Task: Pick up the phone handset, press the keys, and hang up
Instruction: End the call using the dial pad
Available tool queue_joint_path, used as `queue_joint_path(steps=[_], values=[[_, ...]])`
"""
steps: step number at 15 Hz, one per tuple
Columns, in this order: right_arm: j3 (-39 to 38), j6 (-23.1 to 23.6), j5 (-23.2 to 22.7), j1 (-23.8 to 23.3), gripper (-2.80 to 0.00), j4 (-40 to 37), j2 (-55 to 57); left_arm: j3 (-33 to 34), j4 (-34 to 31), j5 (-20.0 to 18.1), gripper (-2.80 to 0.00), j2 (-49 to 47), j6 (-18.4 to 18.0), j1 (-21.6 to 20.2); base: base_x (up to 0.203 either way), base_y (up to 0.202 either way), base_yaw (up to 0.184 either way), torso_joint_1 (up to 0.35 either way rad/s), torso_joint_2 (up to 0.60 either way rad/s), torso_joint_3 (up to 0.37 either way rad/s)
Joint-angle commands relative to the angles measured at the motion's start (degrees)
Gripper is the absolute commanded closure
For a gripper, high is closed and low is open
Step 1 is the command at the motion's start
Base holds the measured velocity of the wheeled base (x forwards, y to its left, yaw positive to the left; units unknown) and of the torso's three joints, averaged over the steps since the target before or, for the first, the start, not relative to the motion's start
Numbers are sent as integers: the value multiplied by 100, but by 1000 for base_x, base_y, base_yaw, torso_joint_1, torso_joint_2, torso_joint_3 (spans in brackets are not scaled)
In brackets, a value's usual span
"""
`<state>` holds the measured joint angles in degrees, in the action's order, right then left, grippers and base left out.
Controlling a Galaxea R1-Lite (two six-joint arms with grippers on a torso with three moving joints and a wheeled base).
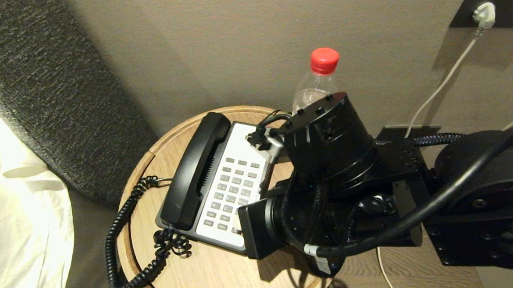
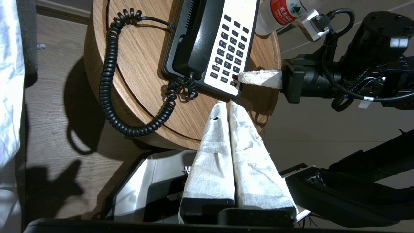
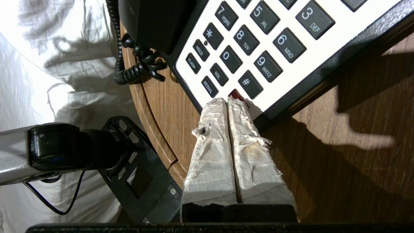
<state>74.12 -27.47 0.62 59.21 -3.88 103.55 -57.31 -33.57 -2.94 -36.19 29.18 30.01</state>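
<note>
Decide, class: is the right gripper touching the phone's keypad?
Touching. In the right wrist view the shut right gripper has its tips pressed on the red key at the keypad edge.

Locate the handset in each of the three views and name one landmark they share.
Head view: handset lies in the cradle, left of the keypad.
Left wrist view: handset at top centre, on the phone.
Right wrist view: only its end shows, at the top.
Shared landmark: coiled cord.
</note>
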Motion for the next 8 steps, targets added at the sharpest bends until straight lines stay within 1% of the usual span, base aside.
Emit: queue_joint_path(steps=[1, 8], values=[[-11, -12, -1, 3, 0, -8, 60, 0, -27, -5, 0, 6, 26, -4, 0, 0, 0, 0, 0, 0], [-29, -56, -132, 3, 0, 1, 148, 18, -53, 4, 0, 41, 17, -4, 0, 0, 0, 0, 0, 0]])
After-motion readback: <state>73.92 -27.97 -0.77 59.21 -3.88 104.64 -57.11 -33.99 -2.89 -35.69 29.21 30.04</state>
